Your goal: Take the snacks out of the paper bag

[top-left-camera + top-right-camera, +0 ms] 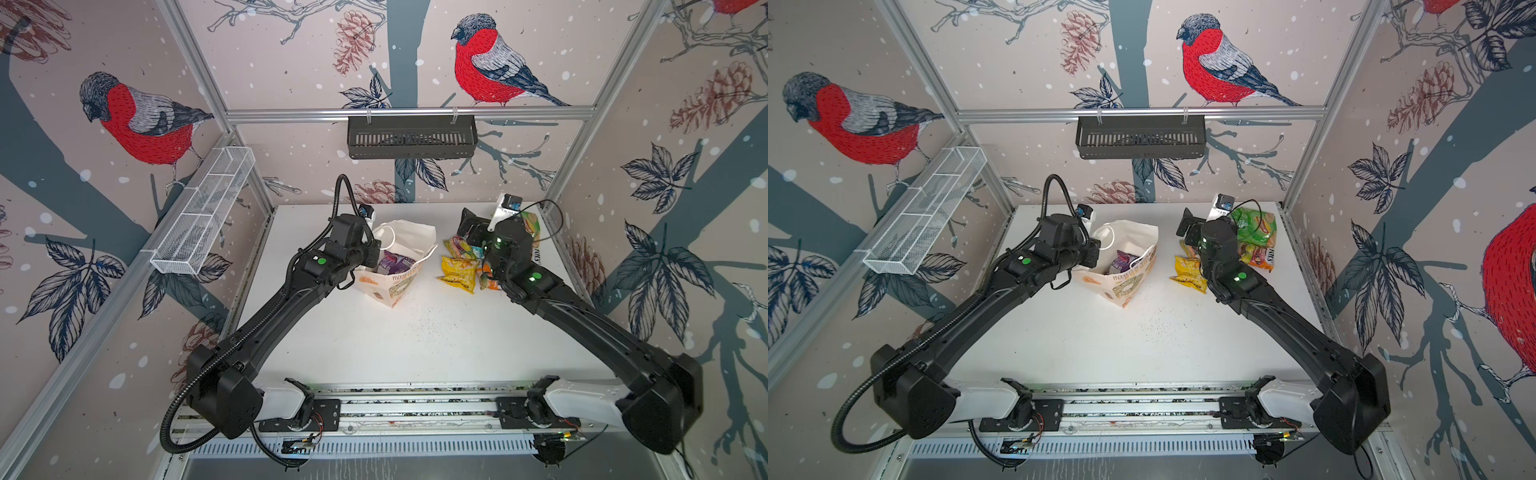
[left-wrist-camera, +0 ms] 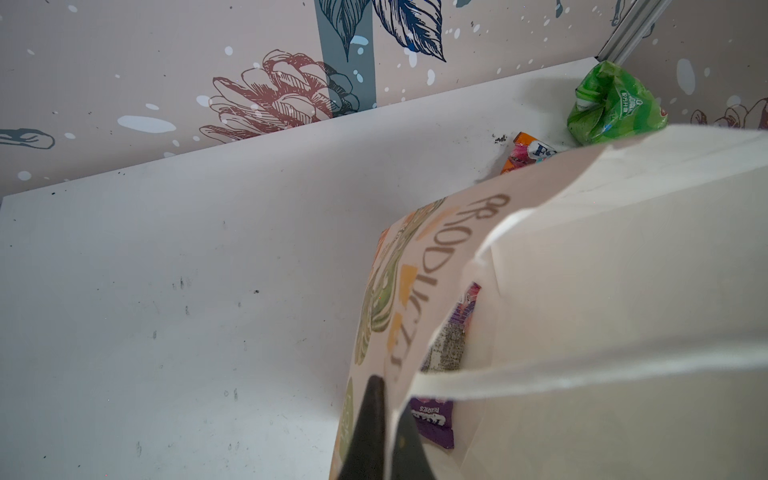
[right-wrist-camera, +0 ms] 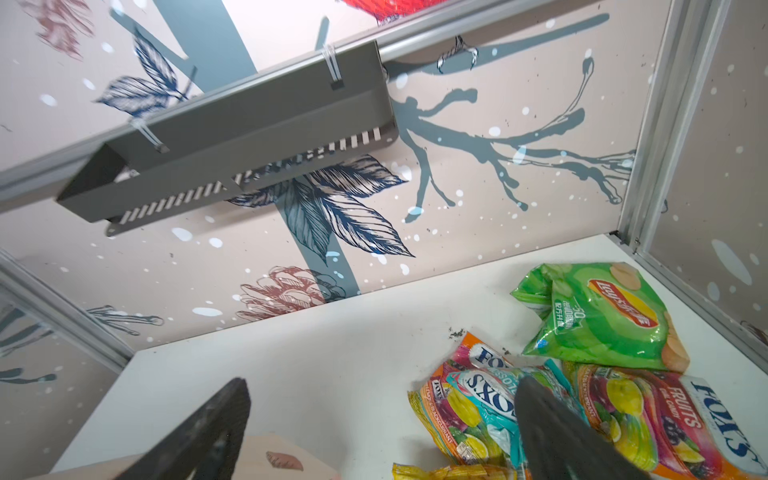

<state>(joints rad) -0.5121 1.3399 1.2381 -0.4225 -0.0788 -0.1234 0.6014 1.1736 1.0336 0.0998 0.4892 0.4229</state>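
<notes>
Creased cream paper with orange-brown print is being seen in the bag [image 1: 397, 270], which is standing open-mouthed on the white table [image 1: 415, 340], a little toward twelve o'clock of its middle. The bag's rim at nine o'clock is being pinched by the left gripper [image 2: 386, 419], whose two dark tapered fingers [image 2: 365, 436] are being pressed together with only the paper wall between them. Inside the bag a glossy purple packet [image 1: 395, 262] is being partly hidden by the wall and a white handle [image 2: 540, 378], and its print is being cut off.

At three o'clock of the bag, just beside it but apart, the other snacks [image 1: 1260, 255] are being seen lying in a crinkly, shiny heap. A puffy green packet [image 3: 598, 320] is lying nearest the table's one o'clock corner, with an orange packet [image 3: 665, 415] beside it. A teal packet [image 3: 486, 390] is lying over a multicoloured packet [image 3: 444, 419], and a yellow packet [image 1: 459, 272] is lying toward six o'clock. In both top views part of the heap is being covered by the right arm [image 1: 582, 316].

The right gripper [image 3: 382, 386] is being held spread wide, with nothing between its fingers. One finger is being seen in front of the teal packet; whether it is touching cannot be told.
</notes>
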